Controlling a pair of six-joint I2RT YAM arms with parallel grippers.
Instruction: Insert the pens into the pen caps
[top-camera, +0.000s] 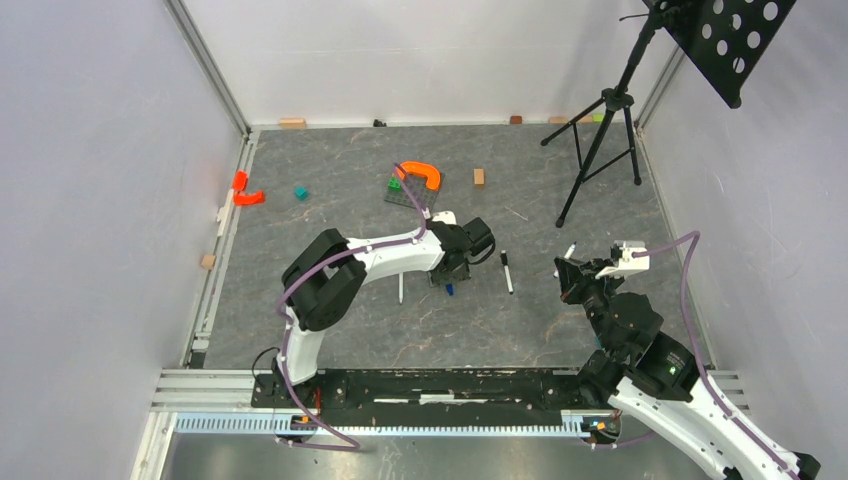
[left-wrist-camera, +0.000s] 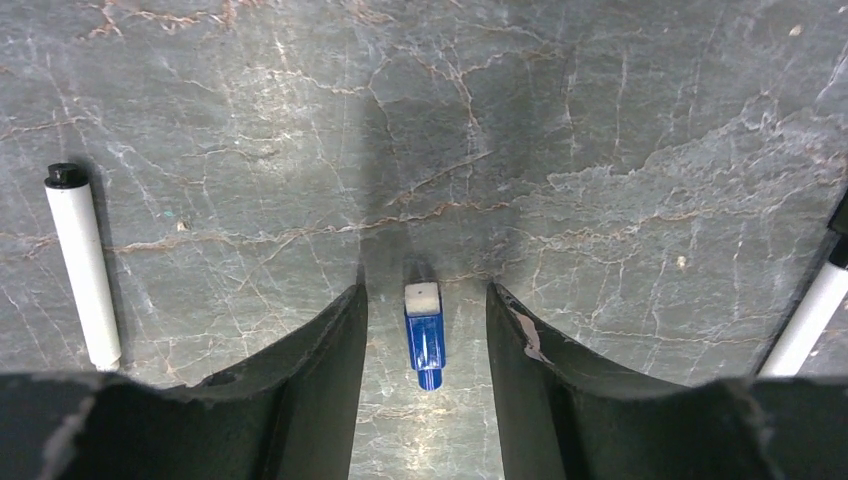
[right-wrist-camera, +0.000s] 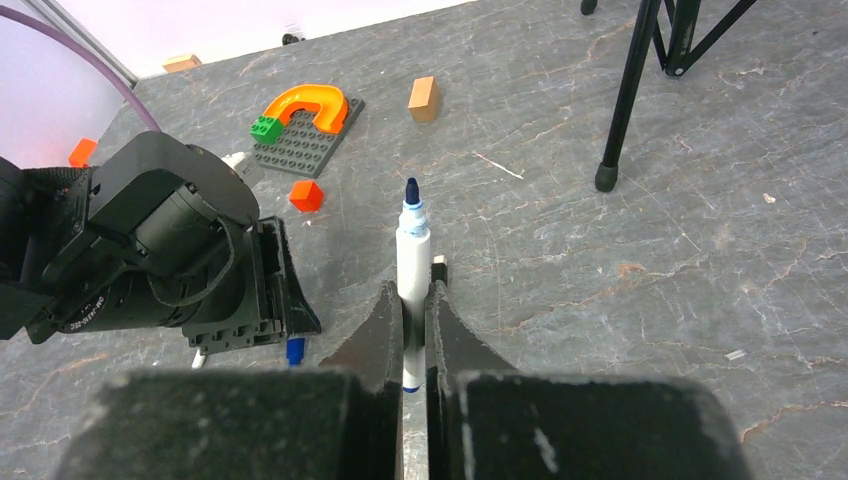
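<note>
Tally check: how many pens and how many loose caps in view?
Pens: 3 (held pen in right gripper, left pen, middle pen)
Loose caps: 1 (blue cap)
Total: 4

A grey marbled counter (top-camera: 520, 330) carries a dark grey studded base plate (right-wrist-camera: 297, 150). On the plate sit an orange plastic arch (right-wrist-camera: 305, 100) and a small green brick (right-wrist-camera: 266, 128). A red cube (right-wrist-camera: 307, 195) lies just beside the plate. A teal cube (top-camera: 300, 192) and an orange curved piece (top-camera: 245, 193) lie to its left, and a small wooden block (top-camera: 479, 176) to its right. A black tripod (top-camera: 603, 140) stands far right, with a black perforated panel (top-camera: 735, 40) at its top.
</note>
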